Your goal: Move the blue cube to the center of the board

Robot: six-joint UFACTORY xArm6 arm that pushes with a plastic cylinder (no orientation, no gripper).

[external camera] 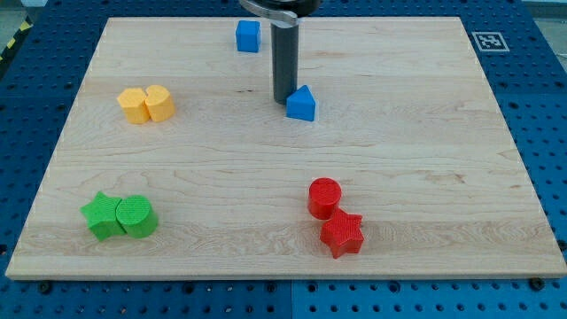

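Standing beside a pointed blue block (301, 105), my tip (283, 99) (jawless end effector) is below the blue cube (248, 35).

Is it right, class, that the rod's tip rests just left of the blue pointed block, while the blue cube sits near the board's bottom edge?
Not quite. The camera view shows the blue cube near the board's top edge, not the bottom. The rest holds: my tip rests just left of the blue pointed block.

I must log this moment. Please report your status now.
My tip sits just left of the blue wedge-topped block, near touching. Blue cube at view's top, not yet at the center. Path from cube to center: tip and wedge-topped block.
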